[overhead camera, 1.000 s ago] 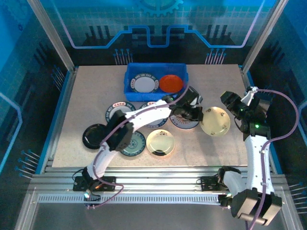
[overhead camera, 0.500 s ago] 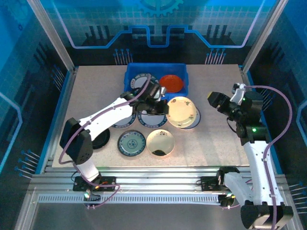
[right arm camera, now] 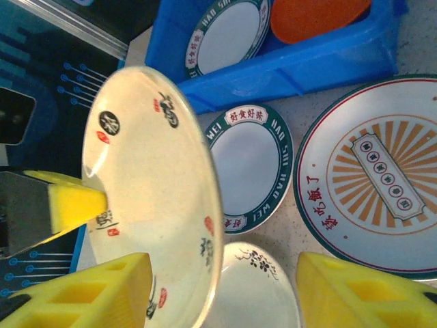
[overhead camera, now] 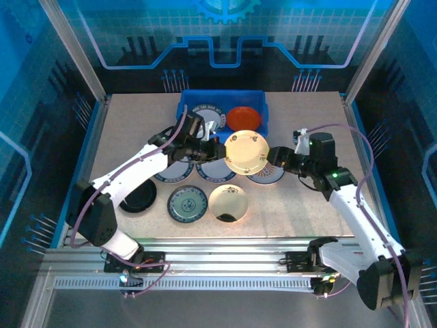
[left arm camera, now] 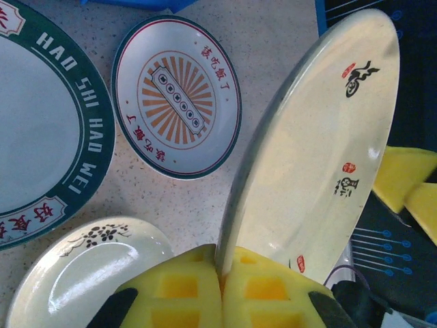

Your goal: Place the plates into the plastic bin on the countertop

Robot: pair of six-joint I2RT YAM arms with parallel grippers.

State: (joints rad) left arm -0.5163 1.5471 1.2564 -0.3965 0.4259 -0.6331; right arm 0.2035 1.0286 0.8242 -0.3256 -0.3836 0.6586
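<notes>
Beige countertop [overhead camera: 123, 137] takes up the middle of the top view. Blue plastic bin [overhead camera: 183, 113] sits at its far edge, approx. ctr. Inside the bin: white dark-rimmed plate [overhead camera: 205, 117] on the left, orange plate [overhead camera: 242, 118] on the right, side by side.

Left arm reaches across from the near-left corner. Left gripper [overhead camera: 220, 150] has its yellow pads pressed onto the rim of the cream plate [overhead camera: 246, 152], which is held clear of the counter, face up, just on the near side of the bin.

Right gripper [overhead camera: 276, 158] is at the plate's opposite side w/ jaws spread wide. In the right wrist view the plate's lower rim stands btwn the two pads; can't tell if either pad touches it.

Lying flat on the counter:
- sunburst plate [overhead camera: 268, 176], under the right gripper
- two green-rimmed plates [overhead camera: 215, 171], below the left arm
- gold plate [overhead camera: 229, 202] and teal plate [overhead camera: 187, 203], nearer the bases
- dark plate [overhead camera: 136, 198], far left
</notes>
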